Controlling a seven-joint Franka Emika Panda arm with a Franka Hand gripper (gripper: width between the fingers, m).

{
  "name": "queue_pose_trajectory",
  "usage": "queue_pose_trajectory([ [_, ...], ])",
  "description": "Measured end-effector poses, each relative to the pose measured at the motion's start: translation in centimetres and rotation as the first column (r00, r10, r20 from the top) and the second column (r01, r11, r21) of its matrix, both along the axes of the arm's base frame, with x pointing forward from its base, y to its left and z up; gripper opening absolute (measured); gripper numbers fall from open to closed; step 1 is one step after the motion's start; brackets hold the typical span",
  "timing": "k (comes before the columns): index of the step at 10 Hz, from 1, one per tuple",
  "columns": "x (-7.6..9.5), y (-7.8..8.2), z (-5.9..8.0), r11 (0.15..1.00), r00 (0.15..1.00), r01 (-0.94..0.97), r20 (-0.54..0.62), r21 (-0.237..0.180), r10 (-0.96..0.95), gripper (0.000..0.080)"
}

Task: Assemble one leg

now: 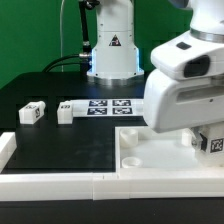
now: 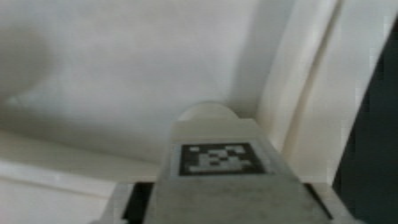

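Wrist view alone shows the gripper (image 2: pixel 217 200) clamped on a tagged leg (image 2: pixel 219 150) over the white panel (image 2: pixel 89 90).

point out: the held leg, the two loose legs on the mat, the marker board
held leg (image 2: pixel 221 155), wrist view, on its tagged face
loose leg (image 1: pixel 32 113), exterior view, on its tag, leftmost one
second loose leg (image 1: pixel 66 110), exterior view, on its white body
marker board (image 1: pixel 108 104), exterior view, on the tag strip's middle

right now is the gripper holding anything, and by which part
Yes: a leg sits between the fingers, held by its lower sides near the tagged end, over the white panel.
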State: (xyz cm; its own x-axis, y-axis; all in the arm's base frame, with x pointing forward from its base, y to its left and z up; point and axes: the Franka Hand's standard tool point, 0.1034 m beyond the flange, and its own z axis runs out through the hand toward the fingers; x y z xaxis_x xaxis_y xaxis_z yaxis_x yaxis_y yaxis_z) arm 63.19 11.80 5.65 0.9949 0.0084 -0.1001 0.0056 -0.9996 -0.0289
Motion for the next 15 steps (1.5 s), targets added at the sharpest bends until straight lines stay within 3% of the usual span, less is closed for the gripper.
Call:
queue_pose_trajectory([
  [3,-0.1,-0.1,0.0,0.95,0.951,0.31,-0.004,-0.032,-0.31,0.0278],
  [6,-0.4,-1.8,0.1,0.807,0.811,0.583,0.003,-0.099,-0.585,0.0279],
  [8,-0.6,-2.8,0.2,0.732,0.742,0.667,0.031,-0.14,-0.67,0.0282],
  [10,-0.7,-2.8,0.0,0.732,0.742,0.667,0.03,-0.141,-0.67,0.0284],
  [11,-0.7,-2.8,0.0,0.732,0.742,0.667,0.03,-0.142,-0.67,0.0506],
  [12,-0.7,-2.8,0.0,0.732,0.742,0.666,0.03,-0.142,-0.67,0.0604],
  [15,-0.7,-2.8,-0.1,0.732,0.742,0.666,0.03,-0.142,-0.67,0.0647],
])
